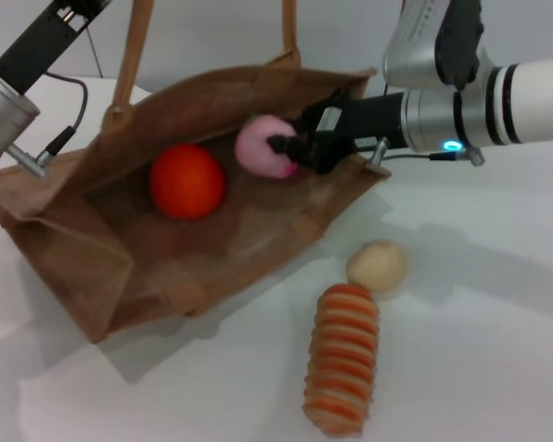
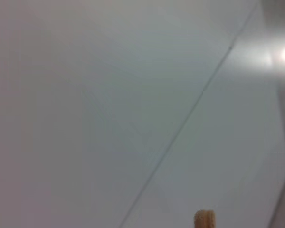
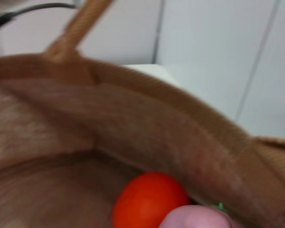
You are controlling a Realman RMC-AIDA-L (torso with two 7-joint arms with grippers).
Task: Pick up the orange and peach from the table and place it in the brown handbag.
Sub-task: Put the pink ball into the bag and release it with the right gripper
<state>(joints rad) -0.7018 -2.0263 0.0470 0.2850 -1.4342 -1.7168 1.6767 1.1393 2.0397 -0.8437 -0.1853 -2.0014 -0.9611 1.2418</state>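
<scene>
The brown handbag (image 1: pixel 92 239) stands open on the white table, its handles reaching up and back. The glossy red-orange orange (image 1: pixel 186 180) rests inside it and also shows in the right wrist view (image 3: pixel 149 202). My right gripper (image 1: pixel 293 147) reaches into the bag's mouth from the right and is shut on the pink peach (image 1: pixel 264 145), held just inside the bag; the peach's edge shows in the right wrist view (image 3: pixel 194 218). My left arm is at the upper left, holding up the bag's handle; its gripper is out of view.
A pale beige ball (image 1: pixel 377 265) and an orange-and-cream striped ridged roll (image 1: pixel 342 357) lie on the table to the right of the bag. A handle tip (image 2: pixel 204 219) shows in the left wrist view.
</scene>
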